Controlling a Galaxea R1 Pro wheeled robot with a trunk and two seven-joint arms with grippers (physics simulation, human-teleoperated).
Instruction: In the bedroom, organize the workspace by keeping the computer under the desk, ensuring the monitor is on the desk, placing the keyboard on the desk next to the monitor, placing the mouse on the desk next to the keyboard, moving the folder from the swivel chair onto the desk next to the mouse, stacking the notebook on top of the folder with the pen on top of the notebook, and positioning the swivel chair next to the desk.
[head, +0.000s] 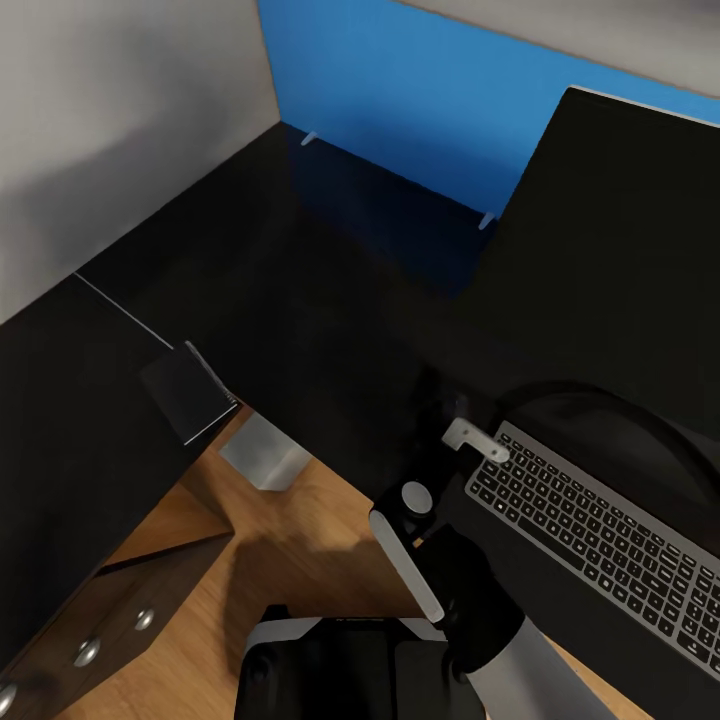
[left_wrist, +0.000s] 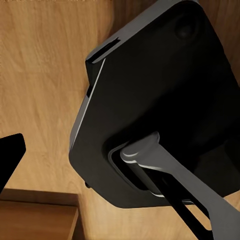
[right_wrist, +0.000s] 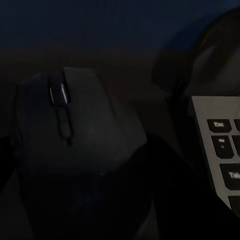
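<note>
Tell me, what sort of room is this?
Probably a home office corner: a glossy black desk carries a monitor, a keyboard and a mouse, with a wood floor below.

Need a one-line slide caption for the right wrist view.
Black mouse on the glossy black desk, just beside the keyboard's Esc corner.

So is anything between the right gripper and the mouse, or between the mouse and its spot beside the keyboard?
Nothing visible stands in the way. In the right wrist view the mouse sits directly ahead on the black desk, with the keyboard close beside it. Whether the right gripper is already touching it cannot be told in the dark.
</note>
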